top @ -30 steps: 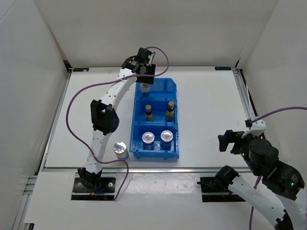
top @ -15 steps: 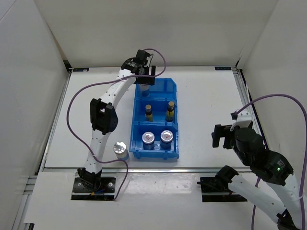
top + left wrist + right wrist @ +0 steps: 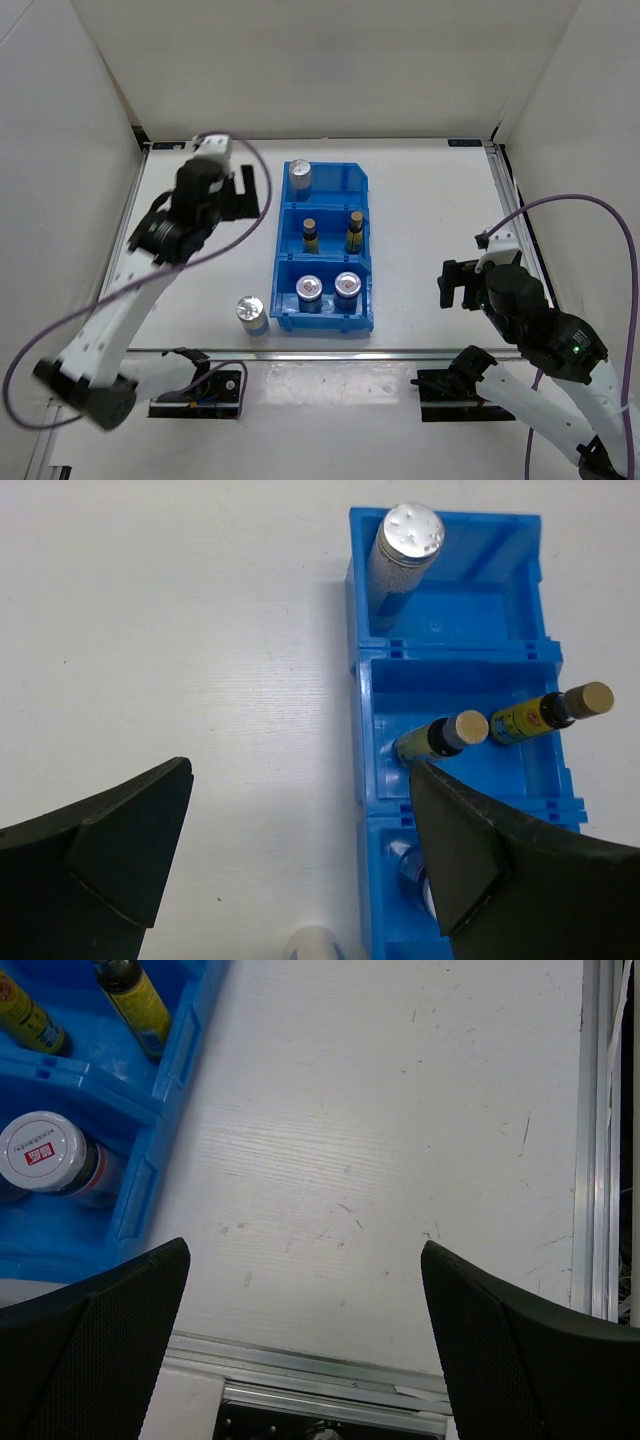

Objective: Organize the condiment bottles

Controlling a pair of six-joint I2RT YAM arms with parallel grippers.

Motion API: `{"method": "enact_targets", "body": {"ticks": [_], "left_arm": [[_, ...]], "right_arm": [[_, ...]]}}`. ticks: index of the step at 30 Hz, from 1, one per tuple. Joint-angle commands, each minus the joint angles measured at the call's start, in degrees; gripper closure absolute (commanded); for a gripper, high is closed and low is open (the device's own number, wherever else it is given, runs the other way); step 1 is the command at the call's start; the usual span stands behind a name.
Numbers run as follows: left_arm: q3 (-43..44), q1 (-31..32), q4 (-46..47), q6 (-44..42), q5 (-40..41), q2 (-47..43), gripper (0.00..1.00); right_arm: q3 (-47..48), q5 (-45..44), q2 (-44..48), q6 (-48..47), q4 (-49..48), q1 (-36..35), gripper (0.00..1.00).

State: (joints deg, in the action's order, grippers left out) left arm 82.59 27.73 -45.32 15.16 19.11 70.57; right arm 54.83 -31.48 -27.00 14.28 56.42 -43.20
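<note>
1. I judge the sorting nearly done. Five of the six containers sit in the blue bin [image 3: 335, 186], paired by kind. The two jars [image 3: 309, 291] are in the near compartment, and the two amber bottles [image 3: 310, 234] are in the middle one.
2. The far compartment holds only one silver-capped shaker [image 3: 300, 176], at its left side. The space to its right is free.
3. What is left is the stray shaker [image 3: 250, 312]. It stands on the table [image 3: 430, 220] just beside the bin's near-left corner, outside the wall.
4. Both shakers stand upright with the long axis vertical and the silver cap up. The binned one looks slanted in my left wrist view, which I take for camera angle rather than a real lean.
5. The bottles and jars also stand with their caps up.
6. My left pincer [image 3: 300, 775] is spread wide and holds nothing. It hangs above the table to the left of the bin's far end, well apart from the stray shaker.
7. My right pincer [image 3: 305, 1250] is likewise spread and empty, over bare table to the right of the bin's near end.
</note>
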Motion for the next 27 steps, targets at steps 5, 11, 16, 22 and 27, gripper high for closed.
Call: {"method": "enact_targets", "body": {"ticks": [5, 11, 16, 22, 27], "left_arm": [[-18.33, -0.39, -5.28, 10.39, -7.68, -13.25, 0.0], [-30.28, 1.88, -7.68, 21.99, -18.84, -18.7, 0.0], [-33.27, 4.71, -8.91, 25.71, -20.61, -21.16, 0.0], [-34.94, 7.86, -13.65, 29.22, -18.5, -24.06, 0.0], [-36.61, 10.32, -15.58, 32.91, -16.92, -24.6, 0.0]], "right_arm": [[-0.07, 0.9, -2.08, -1.19, -2.81, -0.13, 0.0], [-0.07, 0.9, -2.61, -1.19, -2.81, -0.13, 0.0], [-0.07, 0.9, -3.14, -1.19, -2.81, -0.13, 0.0], [-0.6, 0.9, -3.14, -1.72, -2.81, -0.13, 0.0], [-0.6, 0.9, -3.14, -1.72, -2.81, -0.13, 0.0]]}}
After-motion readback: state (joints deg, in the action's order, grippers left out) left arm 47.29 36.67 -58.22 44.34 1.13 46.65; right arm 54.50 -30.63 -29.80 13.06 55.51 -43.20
